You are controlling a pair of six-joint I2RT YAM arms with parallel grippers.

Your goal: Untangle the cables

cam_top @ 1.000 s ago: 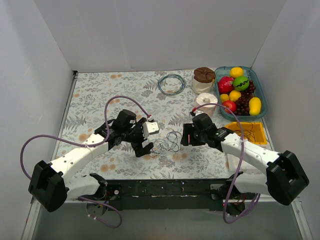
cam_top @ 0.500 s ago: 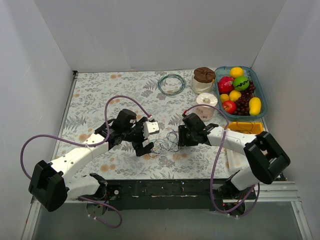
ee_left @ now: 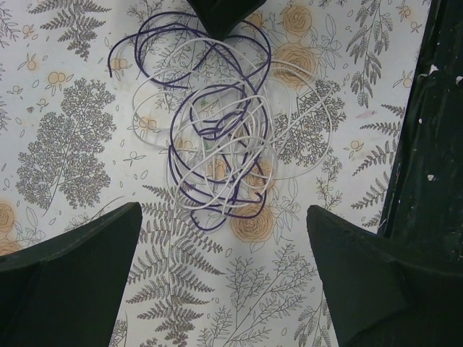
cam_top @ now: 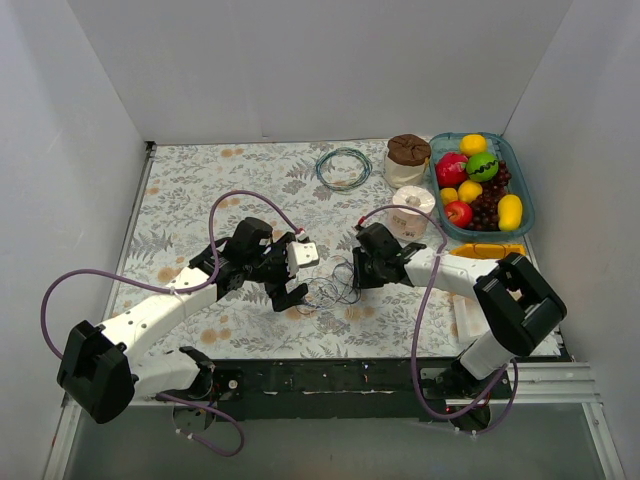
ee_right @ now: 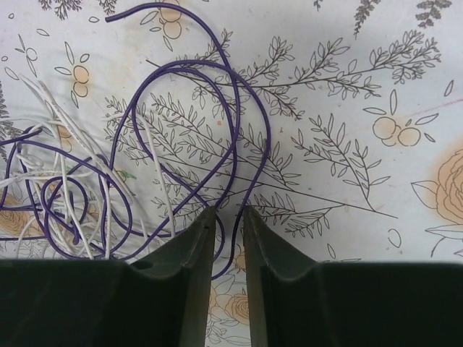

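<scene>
Seen from above, two white robot arms reach in from the near edge of a table (cam_top: 200, 180) covered with a floral cloth. They meet at a small tangle of cables (cam_top: 333, 287), which lies on the cloth a little nearer than the table's middle, between the two grippers. The tangle is thin purple cable (ee_right: 268, 141) and thin white cable (ee_left: 136, 108), looped over and through each other in a loose knot. The left gripper (ee_left: 223, 213) hangs at the left side of the tangle with its fingers spread wide and nothing between them. In its wrist camera the knot lies flat on the cloth just beyond the two dark fingertips, touching neither. The right gripper (ee_right: 229, 213) is at the right edge of the tangle, low over the cloth. Its fingers stand almost together, leaving a narrow slit, and a strand of the purple cable runs down into that slit. Whether the fingers actually pinch the strand cannot be told. A large purple loop arches away from these fingertips, with the rest of the knot to its left. Well apart, at the back of the table, lie a coil of green and blue wire (cam_top: 343, 167), a jar with a brown lid (cam_top: 408, 155) and a white roll of tape (cam_top: 413, 203). At the right is a blue tray (cam_top: 527, 205) of fruit, with a yellow tray (cam_top: 505, 250) just in front of it.
</scene>
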